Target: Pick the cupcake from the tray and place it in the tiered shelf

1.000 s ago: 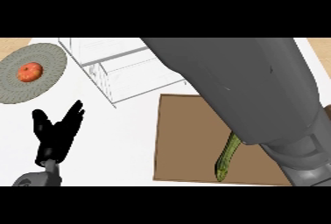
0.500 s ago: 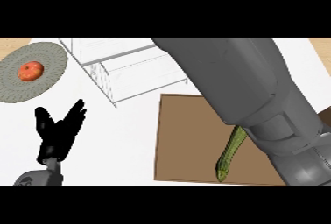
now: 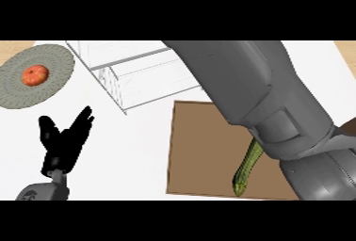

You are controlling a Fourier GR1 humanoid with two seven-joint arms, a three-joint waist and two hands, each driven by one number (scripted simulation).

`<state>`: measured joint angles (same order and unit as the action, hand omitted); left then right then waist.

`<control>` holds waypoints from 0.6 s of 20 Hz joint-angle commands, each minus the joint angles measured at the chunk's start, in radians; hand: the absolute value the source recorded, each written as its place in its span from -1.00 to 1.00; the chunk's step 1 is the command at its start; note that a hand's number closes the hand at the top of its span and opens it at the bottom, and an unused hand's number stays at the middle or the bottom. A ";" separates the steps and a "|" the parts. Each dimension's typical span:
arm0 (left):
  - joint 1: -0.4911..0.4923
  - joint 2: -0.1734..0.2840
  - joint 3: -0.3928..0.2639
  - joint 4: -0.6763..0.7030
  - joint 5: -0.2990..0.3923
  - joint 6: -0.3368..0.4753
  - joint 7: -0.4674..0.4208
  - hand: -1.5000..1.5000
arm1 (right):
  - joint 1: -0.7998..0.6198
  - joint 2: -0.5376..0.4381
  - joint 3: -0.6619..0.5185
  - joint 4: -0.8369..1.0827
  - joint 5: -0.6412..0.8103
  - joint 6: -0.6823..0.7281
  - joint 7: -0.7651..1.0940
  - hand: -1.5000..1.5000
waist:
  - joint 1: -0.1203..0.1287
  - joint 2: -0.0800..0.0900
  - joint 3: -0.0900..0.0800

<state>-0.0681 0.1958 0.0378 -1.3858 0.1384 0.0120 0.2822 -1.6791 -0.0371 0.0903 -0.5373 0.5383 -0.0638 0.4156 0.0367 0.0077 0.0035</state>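
1. Cannot find the cupcake anywhere in the head view; probably hidden under the big grey right forearm (image 3: 257, 94), which crosses the brown tray (image 3: 198, 150) from the lower right toward the top edge.
2. Cannot see the right hand either: cut off past the top of the view, so no telling whether closed on anything.
3. Shows the left hand (image 3: 64, 143) low at the view's left over the white tabletop (image 3: 132, 155), fingers straight and spread upward, thumb apart, holding nothing, resting.
4. Shows only a long green vegetable (image 3: 246, 167) on the tray's visible part, lying near the right forearm's edge.
5. Places the tiered shelf (image 3: 139, 70), pale and see-through, just beyond the tray's far left corner; to its left, a grey plate (image 3: 59, 61) with a red-orange fruit (image 3: 35, 74), well apart from the tray.
6. Judging by its kind: light, soft, easily crushed, with frosting on top that smears and a crumbly cake body.
7. Best taken low around the wrapper's sides, thumb opposite fingers, never across the top.
8. Calls for keeping it upright during the carry and setting it down flat on a shelf level, clear of the shelf's walls.
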 commanded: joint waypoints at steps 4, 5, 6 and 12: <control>0.003 -0.026 -0.019 0.066 -0.024 0.000 -0.017 0.00 | -0.006 0.009 -0.035 0.110 0.007 -0.039 -0.146 1.00 | -0.001 0.006 -0.006; 0.021 -0.018 -0.021 0.006 -0.017 0.001 0.022 0.00 | -0.025 -0.026 -0.051 0.099 -0.005 0.004 -0.142 1.00 | -0.005 0.001 -0.005; -0.047 -0.010 0.013 0.072 -0.009 0.007 0.010 0.00 | -0.021 -0.009 -0.058 0.146 0.003 -0.044 -0.163 1.00 | 0.000 0.008 -0.006; 0.014 0.007 0.007 0.003 -0.004 -0.017 0.036 0.00 | -0.044 0.032 -0.028 0.185 0.049 -0.036 -0.144 1.00 | 0.002 0.002 -0.005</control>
<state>-0.0754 0.1929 0.0427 -1.3847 0.1245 0.0150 0.2951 -1.7123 -0.0426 0.0585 -0.3914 0.5677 -0.0761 0.2689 0.0354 0.0081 0.0030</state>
